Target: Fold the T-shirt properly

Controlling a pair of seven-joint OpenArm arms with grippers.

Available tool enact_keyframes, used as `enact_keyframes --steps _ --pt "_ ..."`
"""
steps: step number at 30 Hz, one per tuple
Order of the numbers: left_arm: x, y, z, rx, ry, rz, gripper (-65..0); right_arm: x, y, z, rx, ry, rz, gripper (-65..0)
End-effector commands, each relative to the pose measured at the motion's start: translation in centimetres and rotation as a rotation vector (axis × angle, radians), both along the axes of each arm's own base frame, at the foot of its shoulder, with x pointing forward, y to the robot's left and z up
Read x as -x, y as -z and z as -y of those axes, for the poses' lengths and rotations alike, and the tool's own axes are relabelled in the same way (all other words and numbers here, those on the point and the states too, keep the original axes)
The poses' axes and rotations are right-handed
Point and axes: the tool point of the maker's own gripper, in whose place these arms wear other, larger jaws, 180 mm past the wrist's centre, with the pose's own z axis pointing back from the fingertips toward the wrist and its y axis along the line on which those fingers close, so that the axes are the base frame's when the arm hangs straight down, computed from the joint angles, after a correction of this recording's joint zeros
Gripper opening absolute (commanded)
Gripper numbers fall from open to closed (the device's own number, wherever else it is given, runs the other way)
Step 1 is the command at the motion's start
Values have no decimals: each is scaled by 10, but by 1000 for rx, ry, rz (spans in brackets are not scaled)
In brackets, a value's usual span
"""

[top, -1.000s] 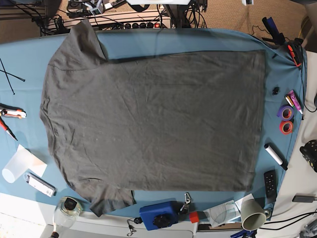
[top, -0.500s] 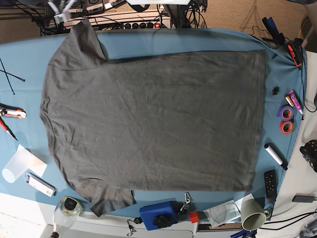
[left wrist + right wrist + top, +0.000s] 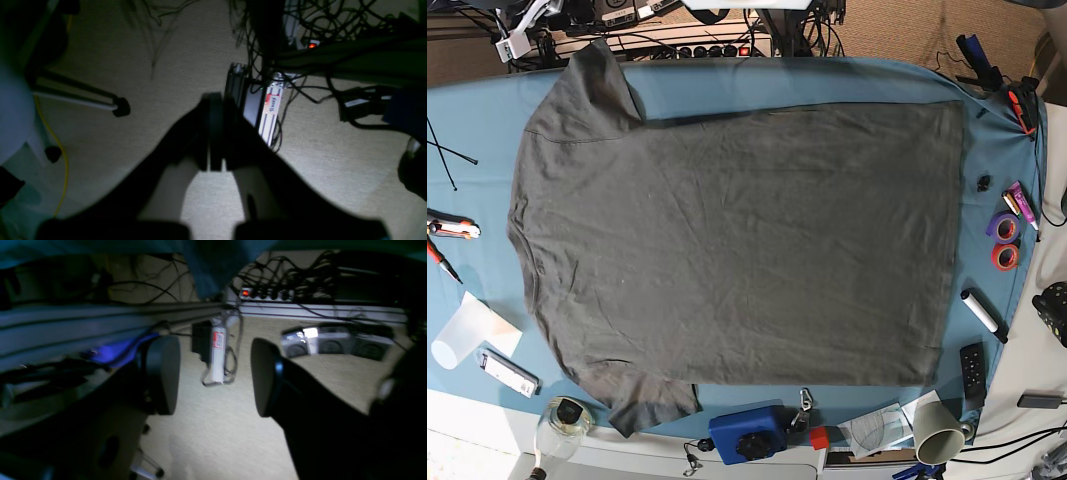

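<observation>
The T-shirt (image 3: 737, 240) lies spread flat on the blue table cloth (image 3: 477, 130), dark grey and wrinkled. Its sleeves are at the top left (image 3: 592, 80) and bottom left (image 3: 652, 405), and its hem is on the right. The T-shirt is not in either wrist view. My left gripper (image 3: 213, 100) is shut and empty over the carpet floor. My right gripper (image 3: 213, 373) is open and empty, over the floor just past the hanging cloth edge (image 3: 213, 266). A white part of the right arm (image 3: 517, 35) shows beyond the table's top left edge.
Around the shirt lie cutters (image 3: 452, 230), a plastic cup (image 3: 457, 335), a glass jar (image 3: 567, 420), a blue box (image 3: 747, 432), a grey cup (image 3: 937, 432), a remote (image 3: 972, 372), a marker (image 3: 982, 315) and tape rolls (image 3: 1004, 240). Cables and a power strip (image 3: 263, 293) lie on the floor.
The white part of the right arm beyond the table's top edge has moved left and slightly toward the table. The T-shirt has not moved.
</observation>
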Motion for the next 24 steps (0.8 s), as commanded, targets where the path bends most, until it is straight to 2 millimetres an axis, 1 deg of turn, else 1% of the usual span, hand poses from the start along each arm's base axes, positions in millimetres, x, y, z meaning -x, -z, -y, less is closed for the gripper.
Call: enact_keyframes --steps 1,3,6,8,11,13,18,21,24 --pt "6 -5 -4 -8 3 -2 -650 -2 -6 -4 -30 14 19 -313" --pt "6 -4 -3 -6 4 -1 -650 -6 -6 -9 -52 31 32 -313" --pt "4 -5 7 48 32 8 -650 -20 -6 -11 -57 36 70 -313" --pt "4 -6 14 86 52 12 -650 -29 -6 -11 -53 38 96 -313" --pt "3 -6 14 95 63 13 -650 -40 -3 -7 -41 39 117 -313" --pt "3 -6 14 94 64 13 -650 -40 2 -5 -46 58 109 -313" --pt "3 -6 14 94 64 14 -650 -31 14 -5 -110 142 81 -313" --pt "3 -6 14 94 64 13 -650 -35 20 -2 -117 157 77 -313" --pt "3 -6 14 94 64 14 -650 -43 21 -1 -121 164 94 -313"
